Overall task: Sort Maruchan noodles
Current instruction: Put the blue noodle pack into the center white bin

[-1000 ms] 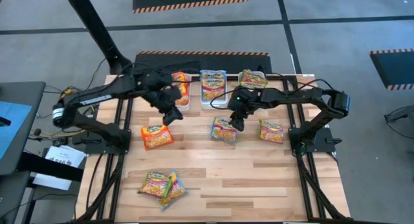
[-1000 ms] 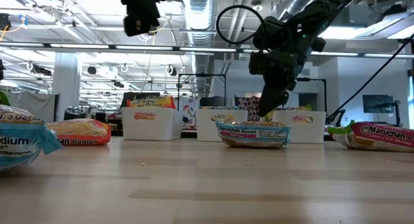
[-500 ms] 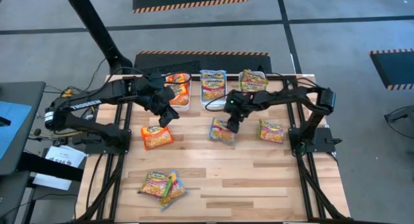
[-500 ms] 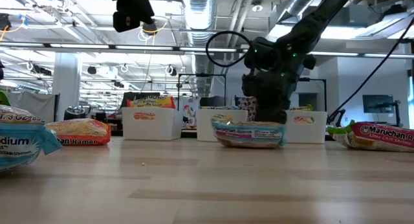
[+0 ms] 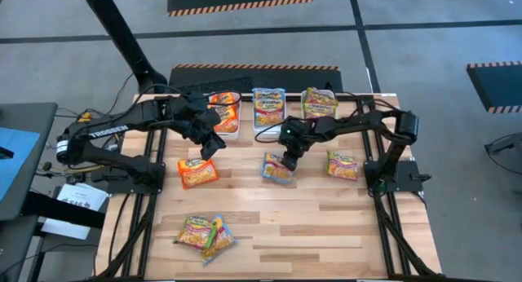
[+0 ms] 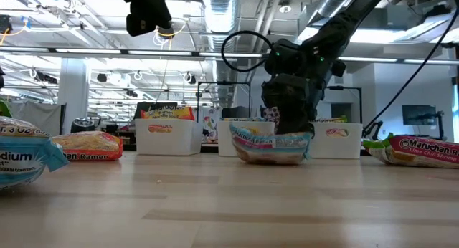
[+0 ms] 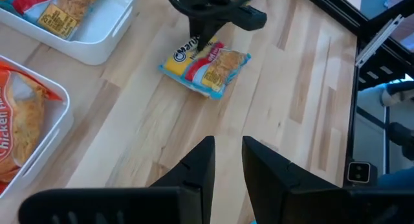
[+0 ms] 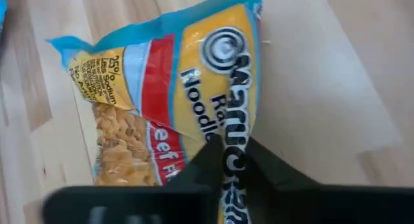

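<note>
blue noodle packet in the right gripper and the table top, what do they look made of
Blue noodle packet: thin glossy printed plastic film, going by its crinkles and sheen. Right gripper pinches its edge. Table top: pale wood planks with visible grain and seams, probably lightly finished.

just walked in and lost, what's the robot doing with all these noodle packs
It is sorting shiny plastic ramen packets into white rectangular plastic bins at the table's far edge. The right gripper is down on a blue-edged yellow packet mid-table, its fingers closed on the wrapper's edge. The left gripper hovers empty near the orange-packet bin, above an orange packet lying on the wood. Several packets lie loose on the table.
</note>
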Robot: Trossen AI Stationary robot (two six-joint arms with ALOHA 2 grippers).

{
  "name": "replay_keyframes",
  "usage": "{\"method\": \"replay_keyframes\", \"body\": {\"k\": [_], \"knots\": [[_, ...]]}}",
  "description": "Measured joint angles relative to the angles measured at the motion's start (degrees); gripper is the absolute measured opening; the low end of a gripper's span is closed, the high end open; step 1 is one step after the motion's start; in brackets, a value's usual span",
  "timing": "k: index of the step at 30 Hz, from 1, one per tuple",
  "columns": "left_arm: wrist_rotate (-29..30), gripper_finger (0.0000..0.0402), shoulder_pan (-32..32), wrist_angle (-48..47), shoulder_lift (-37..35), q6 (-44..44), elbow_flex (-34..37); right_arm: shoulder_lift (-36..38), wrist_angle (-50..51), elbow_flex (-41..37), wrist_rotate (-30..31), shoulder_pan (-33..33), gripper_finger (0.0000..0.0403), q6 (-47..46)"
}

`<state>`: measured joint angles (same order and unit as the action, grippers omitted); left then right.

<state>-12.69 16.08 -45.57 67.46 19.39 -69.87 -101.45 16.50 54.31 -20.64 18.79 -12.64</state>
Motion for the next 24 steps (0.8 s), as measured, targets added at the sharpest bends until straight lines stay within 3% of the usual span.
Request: {"method": "replay_keyframes", "body": {"k": [4, 14, 24], "knots": [[0.00, 0.0063, 0.00, -0.03, 0.00, 0.31, 0.00, -0.10, 0.52, 1.91, 0.04, -1.42, 0.0012, 0.04], [2.06, 0.0063, 0.02, -0.53, 0.00, 0.31, -0.02, 1.13, 11.20, 10.13, 0.50, -5.68, 0.0005, 5.53], [2.50, 0.0063, 0.53, -3.53, -0.21, -1.03, -0.07, 6.23, 15.55, 18.99, 12.60, -5.44, 0.0005, 9.97]]}}
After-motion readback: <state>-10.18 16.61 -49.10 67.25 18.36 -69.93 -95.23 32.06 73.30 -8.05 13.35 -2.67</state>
